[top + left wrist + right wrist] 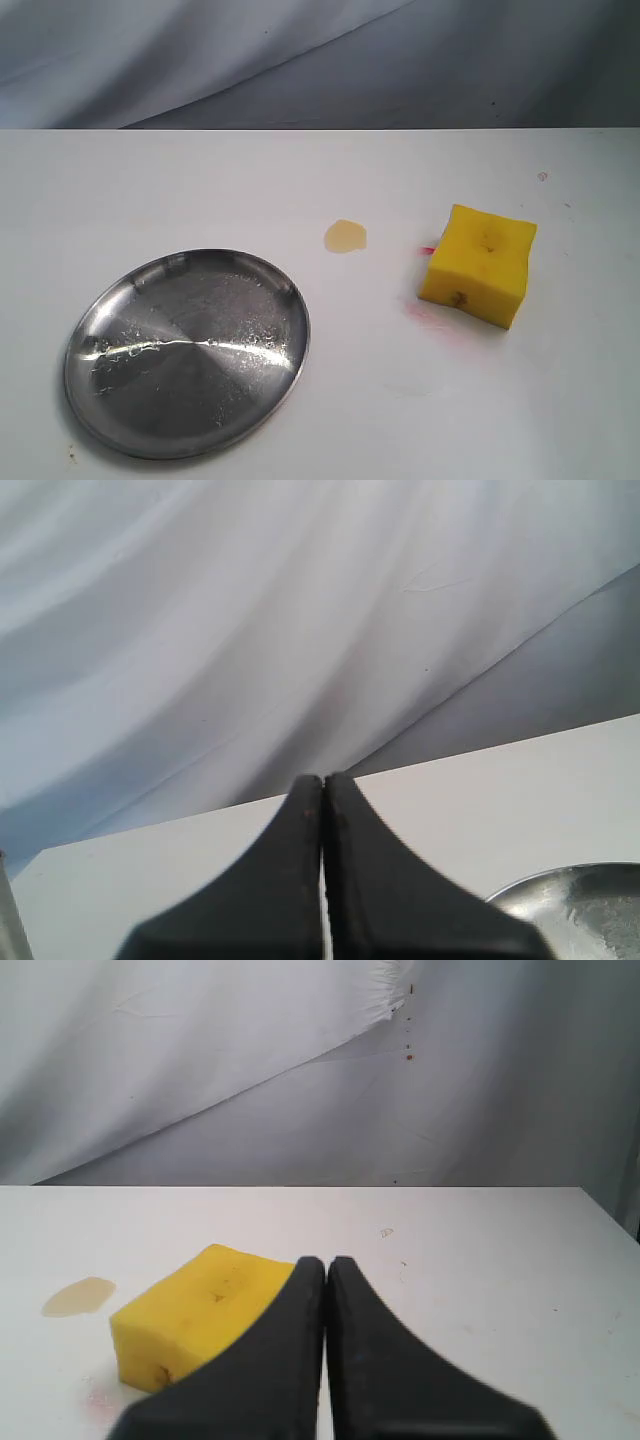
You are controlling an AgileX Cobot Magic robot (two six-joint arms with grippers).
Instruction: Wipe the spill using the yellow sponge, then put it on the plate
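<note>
The yellow sponge [479,264] rests on the white table at the right, a blocky piece with dents and brown marks. The spill [345,236], a small pale tan puddle, lies to its left near the table's middle. The silver plate [95,400] sits at the front left. Neither gripper shows in the exterior view. My right gripper [326,1265] is shut with nothing in it, and the yellow sponge [190,1316] lies just beyond and beside its fingers, with the spill [78,1296] farther off. My left gripper [323,780] is shut and empty, the plate's rim [520,888] beside it.
Pinkish-red smears [428,318] mark the table beside the sponge. A draped grey-white cloth [300,50] hangs behind the table's far edge. A small scuff [542,176] lies at the far right.
</note>
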